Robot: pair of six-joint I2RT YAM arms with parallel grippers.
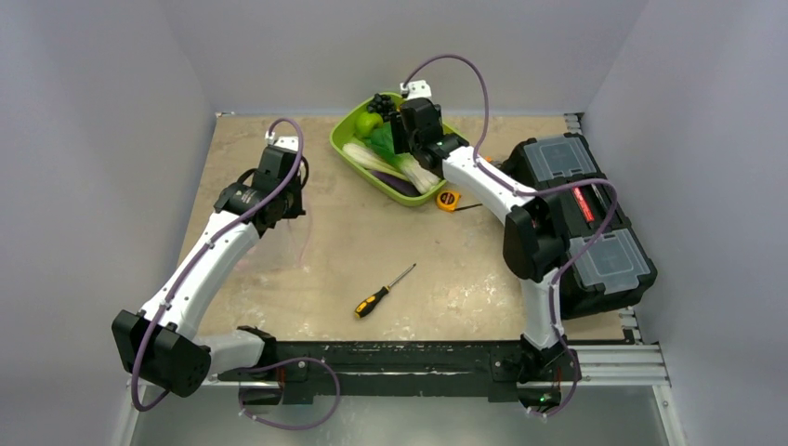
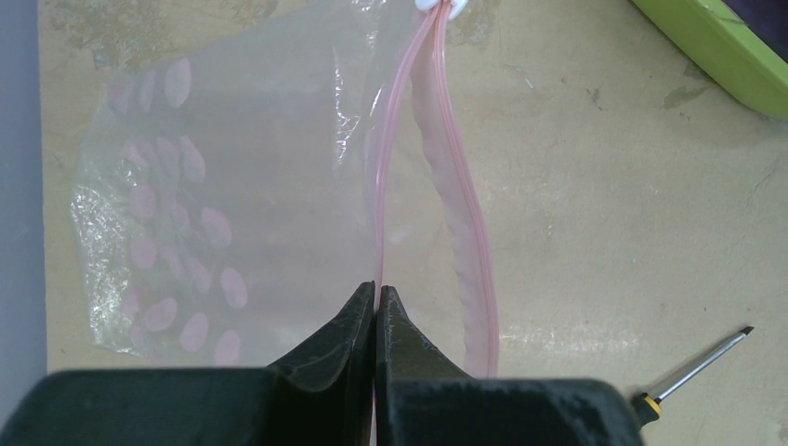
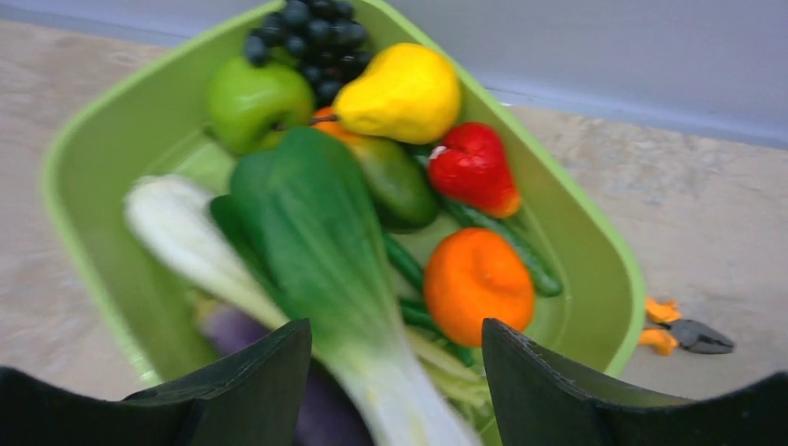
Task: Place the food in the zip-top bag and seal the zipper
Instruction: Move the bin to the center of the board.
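The clear zip-top bag (image 2: pixel 251 186) hangs from my left gripper over the table at the left, also faint in the top view (image 1: pixel 288 243). Its pink zipper (image 2: pixel 446 177) gapes open. My left gripper (image 2: pixel 376 293) is shut on one zipper lip. The food lies in the lime-green tray (image 3: pixel 595 242): yellow fruit (image 3: pixel 400 93), red fruit (image 3: pixel 474 167), orange (image 3: pixel 479 283), green apple (image 3: pixel 256 102), dark grapes (image 3: pixel 311 32), cucumber (image 3: pixel 506 243) and a leafy green vegetable (image 3: pixel 316 232). My right gripper (image 3: pixel 395 344) is open just above the leafy vegetable in the tray (image 1: pixel 358 163).
A black-and-yellow screwdriver (image 1: pixel 383 292) lies mid-table. A yellow tape measure (image 1: pixel 449 200) and orange-handled pliers (image 3: pixel 683 334) lie by the tray. A black toolbox (image 1: pixel 581 218) fills the right side. Walls enclose the table.
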